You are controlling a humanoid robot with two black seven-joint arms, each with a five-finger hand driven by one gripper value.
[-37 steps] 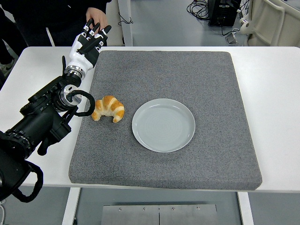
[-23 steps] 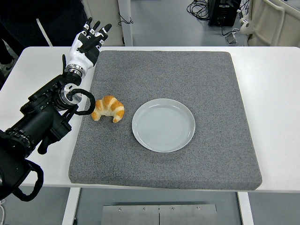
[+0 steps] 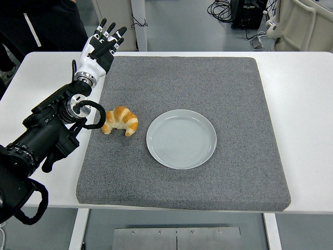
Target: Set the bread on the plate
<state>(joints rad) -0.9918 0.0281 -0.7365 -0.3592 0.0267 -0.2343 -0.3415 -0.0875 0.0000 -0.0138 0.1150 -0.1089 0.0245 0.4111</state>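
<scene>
A golden croissant (image 3: 120, 121) lies on the grey mat (image 3: 208, 78), left of a pale grey-blue plate (image 3: 181, 138) that holds nothing. My left hand (image 3: 100, 48) hovers at the mat's far left corner, well behind the croissant, its black-tipped fingers (image 3: 111, 32) spread and holding nothing. The black left arm reaches in from the lower left. My right arm does not show.
The mat lies on a white table (image 3: 302, 94). A person in dark clothing (image 3: 47, 21) stands behind the table's far left corner. Cables and equipment sit on the floor beyond the table.
My left hand has hardly moved, its fingers still spread. The person's hand that showed behind my fingers has withdrawn. Croissant and plate have not moved.
</scene>
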